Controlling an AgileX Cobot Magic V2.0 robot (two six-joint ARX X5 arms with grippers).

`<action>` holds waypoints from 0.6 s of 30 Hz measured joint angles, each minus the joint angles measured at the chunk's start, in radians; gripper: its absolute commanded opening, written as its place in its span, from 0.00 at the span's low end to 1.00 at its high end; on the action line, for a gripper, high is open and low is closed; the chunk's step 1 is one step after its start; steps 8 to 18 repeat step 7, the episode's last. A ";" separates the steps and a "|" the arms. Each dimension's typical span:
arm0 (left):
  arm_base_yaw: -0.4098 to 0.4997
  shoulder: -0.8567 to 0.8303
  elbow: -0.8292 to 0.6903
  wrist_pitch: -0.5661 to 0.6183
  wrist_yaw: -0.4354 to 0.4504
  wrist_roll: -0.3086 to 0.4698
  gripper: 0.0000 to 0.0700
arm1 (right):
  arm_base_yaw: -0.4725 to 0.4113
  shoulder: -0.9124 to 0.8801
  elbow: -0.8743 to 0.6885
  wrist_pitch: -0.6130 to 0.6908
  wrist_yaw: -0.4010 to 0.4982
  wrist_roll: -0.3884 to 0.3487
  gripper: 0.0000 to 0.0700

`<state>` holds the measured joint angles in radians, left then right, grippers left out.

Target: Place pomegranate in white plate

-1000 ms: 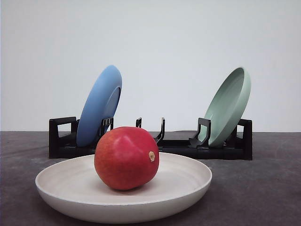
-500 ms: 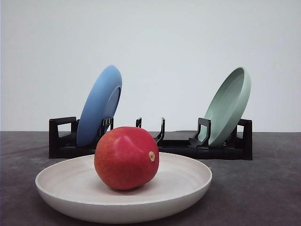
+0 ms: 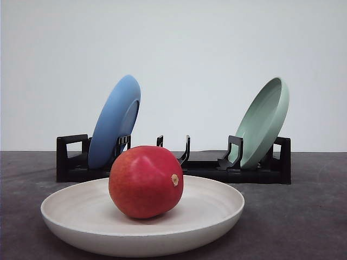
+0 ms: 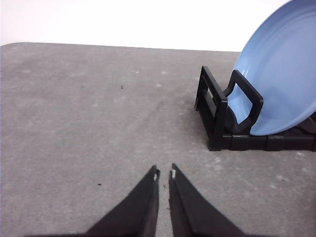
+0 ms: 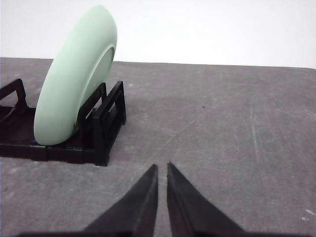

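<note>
The left gripper (image 4: 164, 174) hung nearly closed and empty over bare table (image 4: 89, 128), the rack (image 4: 217, 123) end and blue plate (image 4: 281, 84) well ahead. The right gripper (image 5: 162, 168) was likewise closed on nothing, open table around it, the green plate (image 5: 74, 74) apart. The pomegranate (image 3: 145, 181) lay in the white plate (image 3: 217, 216), near the rack.

The place looks like a robotics test bench rather than a lived-in kitchen. A plain white wall (image 3: 206, 49) rises straight behind a bare dark grey tabletop (image 3: 303, 216), and a black dish rack (image 3: 179, 165) on it holds a blue plate (image 3: 114, 122) toward its left end and a pale green plate (image 3: 263, 122) toward its right end. In front of the rack, a white plate (image 3: 217, 208) carries one pomegranate (image 3: 143, 181), like staged props.
</note>
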<state>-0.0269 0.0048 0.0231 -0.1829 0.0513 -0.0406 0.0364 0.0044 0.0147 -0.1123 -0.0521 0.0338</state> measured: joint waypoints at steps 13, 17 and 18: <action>0.000 0.000 0.000 0.000 0.000 0.000 0.02 | 0.000 0.000 0.000 0.000 0.000 0.000 0.04; 0.000 0.000 0.000 0.000 0.000 0.000 0.02 | 0.000 0.000 0.000 0.000 0.000 0.000 0.04; 0.000 0.000 0.000 0.000 0.000 0.000 0.02 | 0.000 0.000 0.000 0.000 0.000 0.000 0.04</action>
